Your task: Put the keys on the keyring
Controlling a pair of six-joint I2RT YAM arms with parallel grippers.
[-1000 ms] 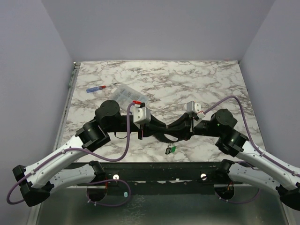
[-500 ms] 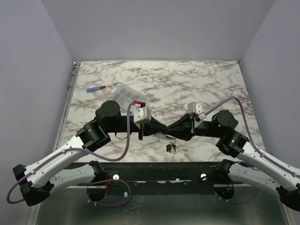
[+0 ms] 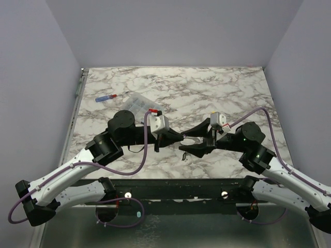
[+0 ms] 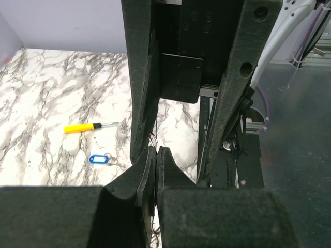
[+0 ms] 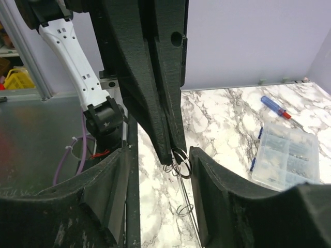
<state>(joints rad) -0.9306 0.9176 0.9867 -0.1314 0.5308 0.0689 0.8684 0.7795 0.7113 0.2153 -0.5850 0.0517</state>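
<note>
Left gripper (image 3: 179, 137), clamped shut on the keyring (image 5: 181, 168) above the middle of the table's (image 3: 232, 88) near edge, is straddled by the right gripper (image 5: 160, 157), jaws apart; one blue-tagged key (image 4: 98, 159) is seen lying loose, threading judged unfinished.

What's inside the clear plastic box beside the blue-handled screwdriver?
The clear plastic box is split into rows of small compartments, seen through its lid. Whatever lies in them is too small and blurred to identify.
</note>
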